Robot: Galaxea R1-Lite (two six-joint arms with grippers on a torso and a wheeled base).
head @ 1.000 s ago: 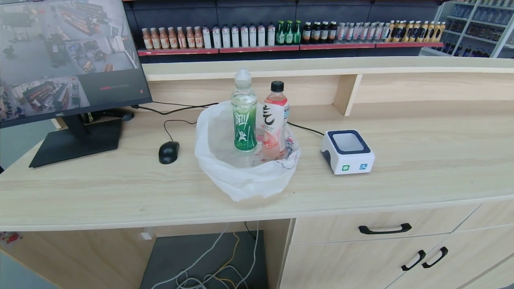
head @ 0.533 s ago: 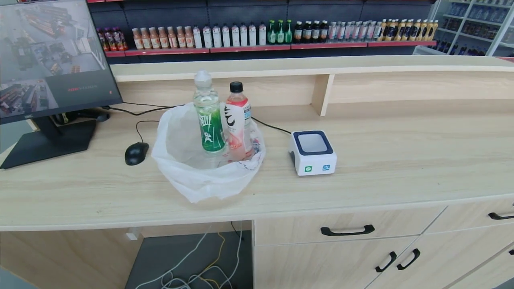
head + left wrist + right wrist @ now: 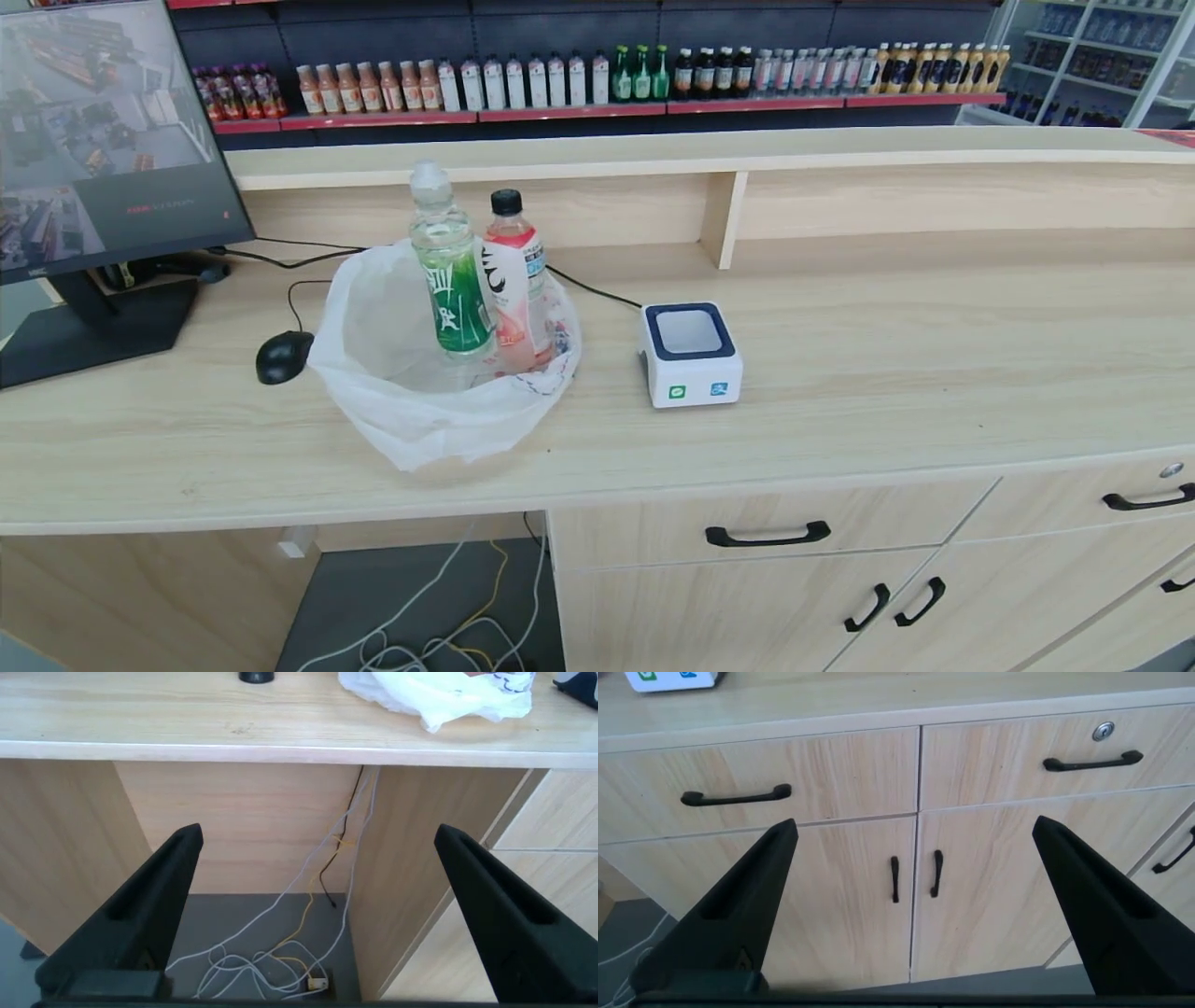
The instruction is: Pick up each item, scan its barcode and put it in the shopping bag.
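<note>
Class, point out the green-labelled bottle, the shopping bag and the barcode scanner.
green-labelled bottle [image 3: 453, 313], head view, on its green label.
shopping bag [image 3: 425, 425], head view, on its front outer wall.
barcode scanner [image 3: 693, 373], head view, on its white front face.

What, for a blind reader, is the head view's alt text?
A crumpled white plastic shopping bag on a light wooden counter holds two standing bottles, one clear green-labelled bottle and one pink-labelled bottle. A white box-shaped barcode scanner sits to its right, a black computer mouse to its left.
</note>
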